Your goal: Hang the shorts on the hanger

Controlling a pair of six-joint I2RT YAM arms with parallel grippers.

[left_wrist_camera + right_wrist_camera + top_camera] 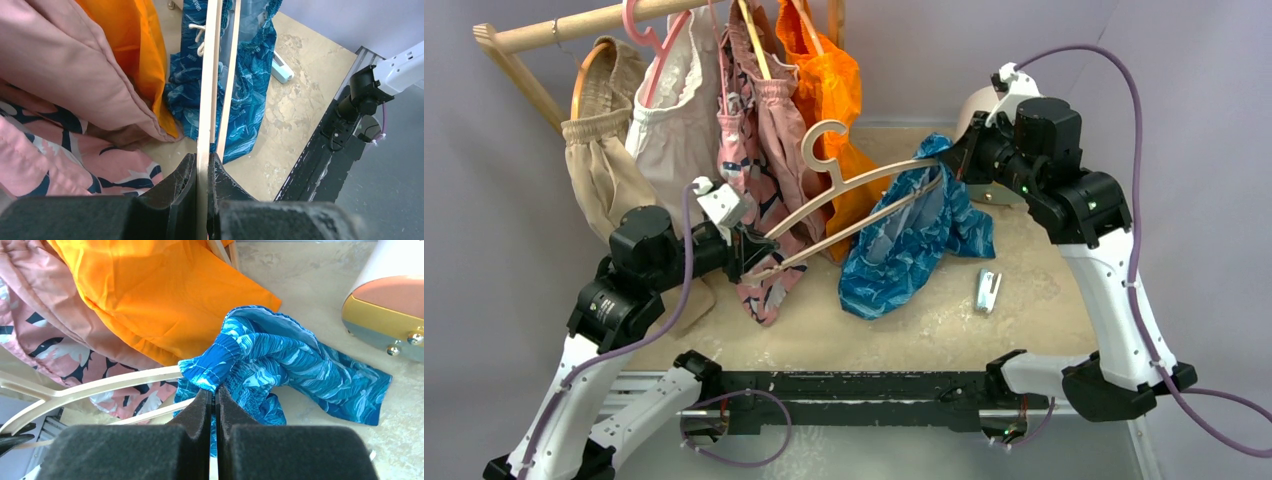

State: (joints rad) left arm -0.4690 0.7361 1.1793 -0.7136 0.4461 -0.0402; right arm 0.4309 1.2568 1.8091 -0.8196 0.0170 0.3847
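The pale wooden hanger [844, 190] is held in the air, hook up, slanting from lower left to upper right. My left gripper [752, 255] is shut on the hanger's left end; its arm [210, 85] and crossbar [229, 85] run away from the jaws in the left wrist view. The blue leaf-print shorts [904, 235] hang over the hanger's right end and droop to the table. The white drawstring [199, 37] shows. My right gripper [952, 157] is shut on the shorts' elastic waistband [220, 360], next to the hanger [100, 385].
A wooden rack [574, 28] at the back left holds beige, white, pink patterned [759, 160] and orange [829, 85] garments, close behind the hanger. A small white-blue clip [987, 291] lies on the table. A white and gold object [387, 300] stands at the back right.
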